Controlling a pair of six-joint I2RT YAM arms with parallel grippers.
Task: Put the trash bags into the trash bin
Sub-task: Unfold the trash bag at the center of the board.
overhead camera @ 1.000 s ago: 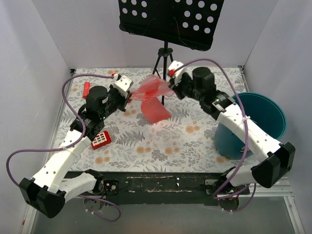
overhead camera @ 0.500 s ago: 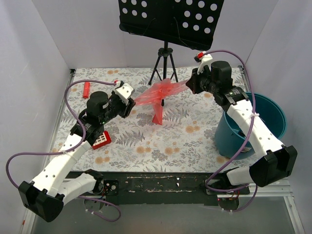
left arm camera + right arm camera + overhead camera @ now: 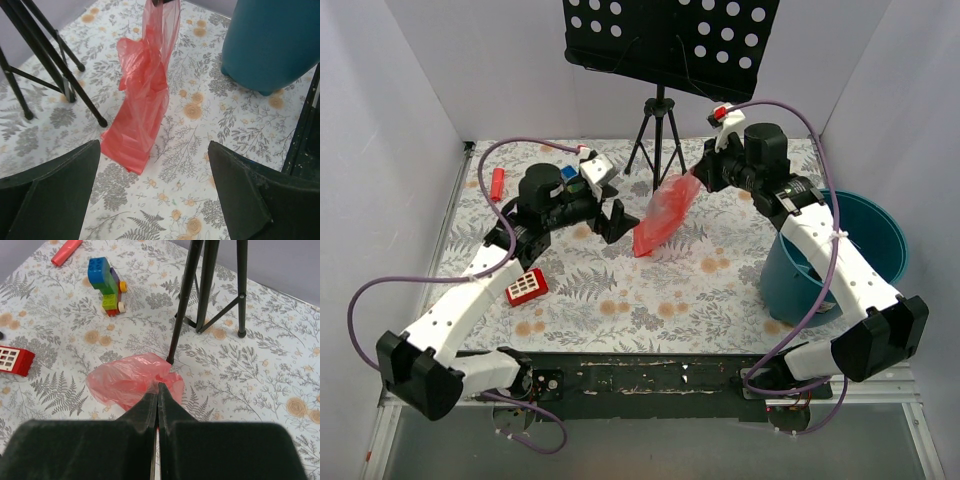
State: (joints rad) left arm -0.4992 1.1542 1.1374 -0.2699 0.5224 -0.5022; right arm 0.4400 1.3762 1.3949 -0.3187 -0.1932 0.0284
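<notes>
Pinching a thin, translucent red-pink plastic trash bag (image 3: 662,212) by its top edge with the right claw (image 3: 698,180), closed flat on a fold of the crinkled film. From the right wrist, two dark fingers (image 3: 145,410) pressed together, with the film bunched just beyond their tips. Hanging slantwise from that grip, down and toward the left arm, with the lower end apparently resting on the floral-patterned table (image 3: 710,295), close by one foot of the black tripod (image 3: 658,130). Outside the round teal-blue plastic trash bin (image 3: 865,240), upright at the right side of the table beside the right arm and well apart from the bag. Spread wide and gripping nothing: the left claw (image 3: 154,146), high over the table and facing the bag, with the bag's folded bottom lying beyond the gap in the left wrist view and the bin's wall behind it to the right. No contact between left claw and bag. Elsewhere on the table: a small red block with white squares (image 3: 527,287) beside the left arm, a small red cylinder (image 3: 497,183) toward the far left edge, and a small stack of coloured toy bricks (image 3: 106,285) near it. Above the tripod, a black perforated stand panel (image 3: 670,35).
</notes>
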